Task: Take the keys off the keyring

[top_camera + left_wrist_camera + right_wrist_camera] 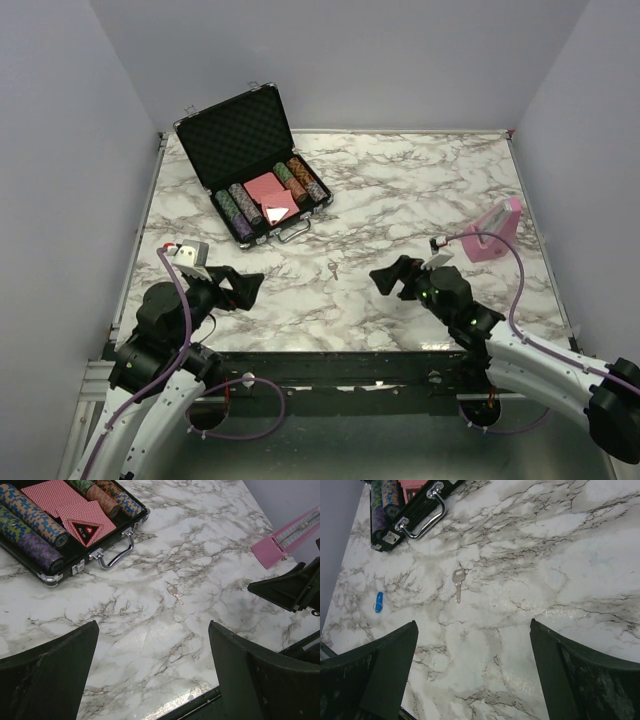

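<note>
One small silvery key [458, 584] lies flat on the marble worktop [430, 190], roughly mid-way btwn the left arm [150, 350] & right arm [530, 355]. It's on the near side of the open poker-chip case [232, 140], clear of its handle. A little blue piece [378, 601] sits on its own, well apart from the key, closer to the worktop's edge; only the right wrist view shows it. Can't make out any ring thru the key's head, too small to tell.

Left jaws: spread wide, nothing in them, high over the worktop & short of the key. Right jaws: same, wide open & empty, with the key lying out ahead in line with the gap.

Handling, my guess: v. light, stiff, thin metal lying flush on a glossy top, so slippery & hard to get a tip under. Prob. skates or spins if nudged from one side only. Best hold looks like a pinch across the narrow edges of the blade, or across the flat head, coming straight down.

Direction: in the top view the long axis runs approx. far-to-near. Head is at the far end towards the case, blade tip aims at the near edge, leaning a touch to the right arm's side.
</note>
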`<state>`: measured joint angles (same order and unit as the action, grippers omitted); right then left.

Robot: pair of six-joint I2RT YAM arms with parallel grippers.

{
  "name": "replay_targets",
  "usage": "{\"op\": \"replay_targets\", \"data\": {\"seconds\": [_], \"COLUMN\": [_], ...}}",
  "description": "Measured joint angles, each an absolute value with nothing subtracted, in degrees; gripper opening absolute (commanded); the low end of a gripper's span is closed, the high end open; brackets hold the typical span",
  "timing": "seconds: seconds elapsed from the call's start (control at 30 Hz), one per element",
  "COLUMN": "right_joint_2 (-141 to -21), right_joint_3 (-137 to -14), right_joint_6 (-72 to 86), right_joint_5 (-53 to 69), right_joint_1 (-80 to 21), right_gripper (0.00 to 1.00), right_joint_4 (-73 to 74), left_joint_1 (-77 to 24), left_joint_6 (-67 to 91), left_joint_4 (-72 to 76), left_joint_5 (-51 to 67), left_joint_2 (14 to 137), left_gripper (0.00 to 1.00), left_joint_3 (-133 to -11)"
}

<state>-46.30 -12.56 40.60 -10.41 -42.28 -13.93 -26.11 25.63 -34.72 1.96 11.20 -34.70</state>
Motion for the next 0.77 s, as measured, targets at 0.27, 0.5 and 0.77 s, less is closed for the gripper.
{"op": "replay_targets", "data": {"seconds": [0.27, 0.5, 0.77], "right_joint_2": [-43.29, -48.31, -50.41], "right_joint_3": [-12.75, -13.15, -14.44], "right_joint_6": [39.83, 37.39, 36.34], "right_joint_5": [-19.0, -20.32, -20.32], "right_joint_1": [-42.26, -42.28, -42.28], "right_gripper": [1.0, 1.0, 1.0], "right_joint_4": [-10.98, -12.29, -12.36], "left_joint_1": [-26.11, -26.11, -26.11], "left_joint_6": [25.06, 24.86, 24.86], "left_joint_4": [-34.24, -33.85, -33.76], "left_joint_5": [2.0, 1.98, 1.98], "left_joint_2": [11.2, 11.2, 11.9], "left_gripper": [0.99, 0.99, 0.99], "left_joint_3": [-34.68, -34.68, -34.68]}}
